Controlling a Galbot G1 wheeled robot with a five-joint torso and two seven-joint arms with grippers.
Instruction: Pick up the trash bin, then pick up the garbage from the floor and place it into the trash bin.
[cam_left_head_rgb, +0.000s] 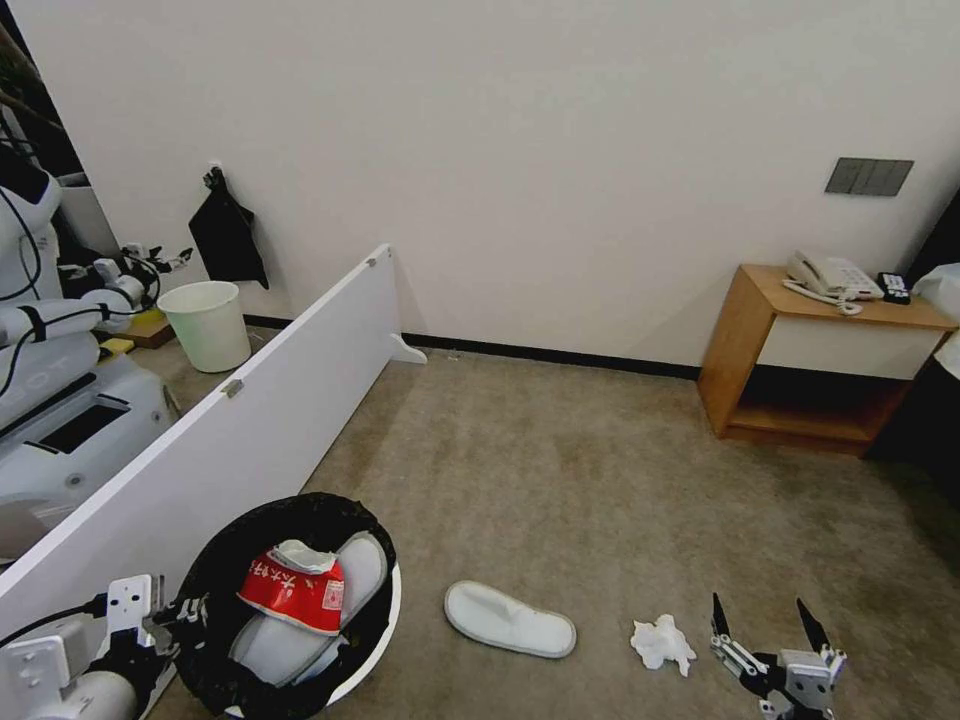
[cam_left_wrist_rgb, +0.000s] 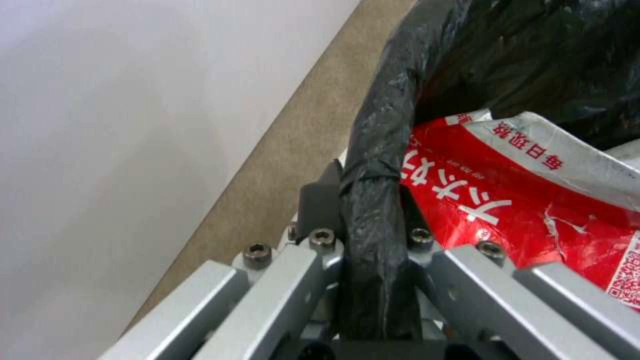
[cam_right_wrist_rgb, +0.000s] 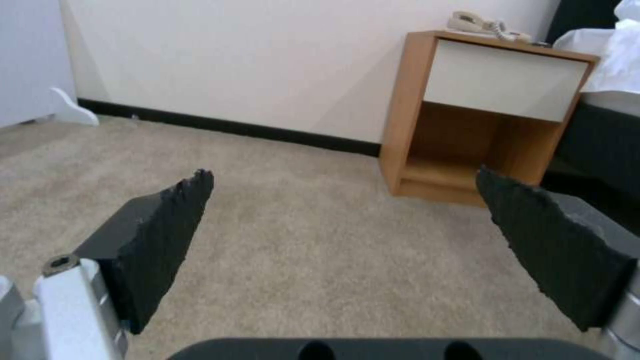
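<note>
The trash bin (cam_left_head_rgb: 372, 640), white with a black bag over its rim, hangs at the lower left of the head view. My left gripper (cam_left_head_rgb: 190, 610) is shut on its bagged rim (cam_left_wrist_rgb: 373, 200). Inside lie a white slipper (cam_left_head_rgb: 360, 565) and a red-white packet (cam_left_head_rgb: 295, 590) (cam_left_wrist_rgb: 533, 210). On the carpet to the bin's right rest another white slipper (cam_left_head_rgb: 510, 619) and a crumpled white tissue (cam_left_head_rgb: 662, 642). My right gripper (cam_left_head_rgb: 765, 618) (cam_right_wrist_rgb: 347, 225) hovers open just right of the tissue, nothing between its fingers.
A long white board (cam_left_head_rgb: 240, 430) stands on edge along my left. Behind it sit an unlined pale bin (cam_left_head_rgb: 207, 324) and another robot (cam_left_head_rgb: 50, 400). A wooden nightstand (cam_left_head_rgb: 800, 360) (cam_right_wrist_rgb: 480, 110) with a phone (cam_left_head_rgb: 830, 275) stands at the far right wall. Carpet lies open between.
</note>
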